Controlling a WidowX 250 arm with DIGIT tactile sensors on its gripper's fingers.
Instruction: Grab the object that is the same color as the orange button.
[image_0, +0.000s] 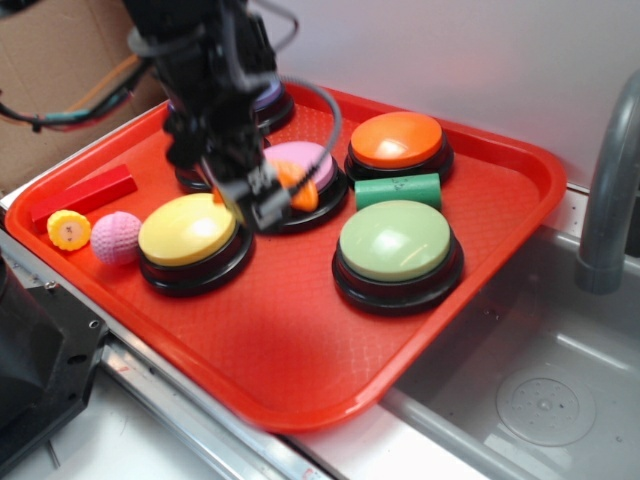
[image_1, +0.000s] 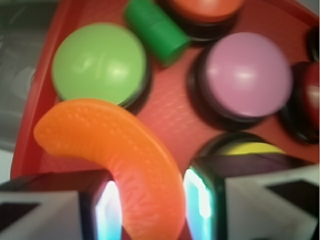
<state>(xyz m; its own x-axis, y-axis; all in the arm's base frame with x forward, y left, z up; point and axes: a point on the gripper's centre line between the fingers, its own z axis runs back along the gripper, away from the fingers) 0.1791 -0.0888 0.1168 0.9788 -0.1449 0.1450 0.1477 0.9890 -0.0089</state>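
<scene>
The small glossy orange crescent (image_1: 125, 160) sits between my two fingers, held above the red tray; in the exterior view it (image_0: 298, 185) shows beside the black-and-white fingertips, over the pink button (image_0: 305, 165). My gripper (image_0: 272, 195) is shut on the crescent, which curves out to the left of the jaws in the wrist view. The gripper in the wrist view (image_1: 150, 205) has a finger on each side of the crescent. The orange button (image_0: 397, 140) stands at the tray's back right, and its edge shows at the top of the wrist view (image_1: 205, 10).
On the red tray (image_0: 300, 350) stand a yellow button (image_0: 190, 232), a green button (image_0: 396, 243), a green cylinder (image_0: 398, 190), a red block (image_0: 85, 195), a pink ball (image_0: 116, 236) and a yellow round piece (image_0: 69, 230). A grey sink (image_0: 540, 400) and faucet (image_0: 605, 180) lie right.
</scene>
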